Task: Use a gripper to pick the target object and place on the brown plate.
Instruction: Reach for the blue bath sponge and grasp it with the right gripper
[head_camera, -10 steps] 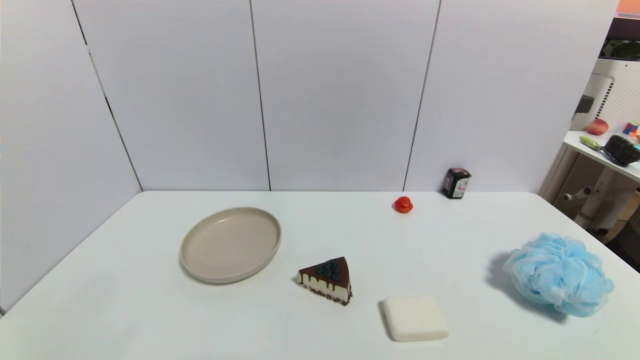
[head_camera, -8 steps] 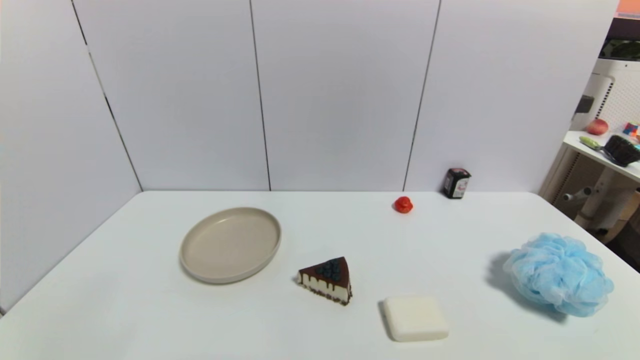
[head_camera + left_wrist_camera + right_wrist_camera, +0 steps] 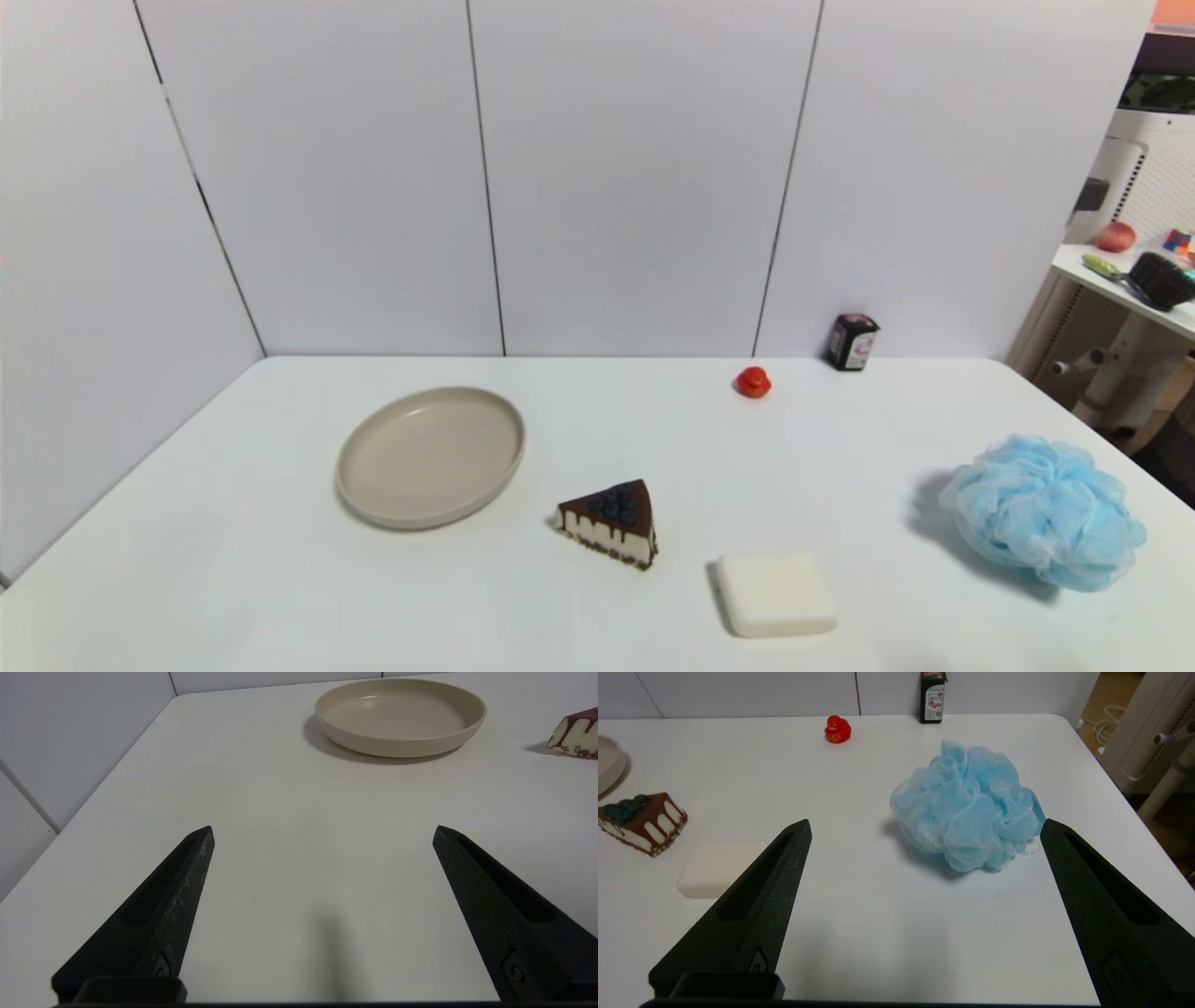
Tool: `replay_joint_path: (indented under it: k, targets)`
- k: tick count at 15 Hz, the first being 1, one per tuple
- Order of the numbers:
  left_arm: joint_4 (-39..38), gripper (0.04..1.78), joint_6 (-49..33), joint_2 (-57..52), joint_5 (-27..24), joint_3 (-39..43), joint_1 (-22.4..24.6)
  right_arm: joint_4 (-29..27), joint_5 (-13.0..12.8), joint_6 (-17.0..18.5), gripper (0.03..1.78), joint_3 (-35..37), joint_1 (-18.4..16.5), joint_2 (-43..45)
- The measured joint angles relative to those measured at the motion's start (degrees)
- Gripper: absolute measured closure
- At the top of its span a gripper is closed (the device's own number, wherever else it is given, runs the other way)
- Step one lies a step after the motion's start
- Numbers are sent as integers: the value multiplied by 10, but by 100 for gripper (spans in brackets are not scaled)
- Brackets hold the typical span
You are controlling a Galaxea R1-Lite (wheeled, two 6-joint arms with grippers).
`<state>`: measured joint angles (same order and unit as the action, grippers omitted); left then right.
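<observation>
The light blue mesh pouf lies near the table's right edge; the right wrist view shows the pouf too. The beige plate sits at the middle left, empty, and shows in the left wrist view. Neither gripper shows in the head view. My right gripper is open and empty, low over the table, a short way on the near side of the pouf. My left gripper is open and empty over bare table on the near side of the plate.
A chocolate cake slice and a white soap bar lie between plate and pouf. A red rubber duck and a small dark bottle stand at the back. White walls close the back and left.
</observation>
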<state>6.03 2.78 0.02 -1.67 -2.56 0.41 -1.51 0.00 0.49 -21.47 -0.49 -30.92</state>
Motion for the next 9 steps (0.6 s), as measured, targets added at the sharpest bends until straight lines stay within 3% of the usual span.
replay_joint_path:
  k: [2,4,9]
  targets:
    - [0,13,0,0,0,0,0,-37,-2,0,12,-90,-3,-97]
    - [0,13,0,0,0,0,0,-110,-4,1,12,-200,-11,-199]
    - [0,13,0,0,0,0,0,-345,-6,1,12,-432,-52,-442]
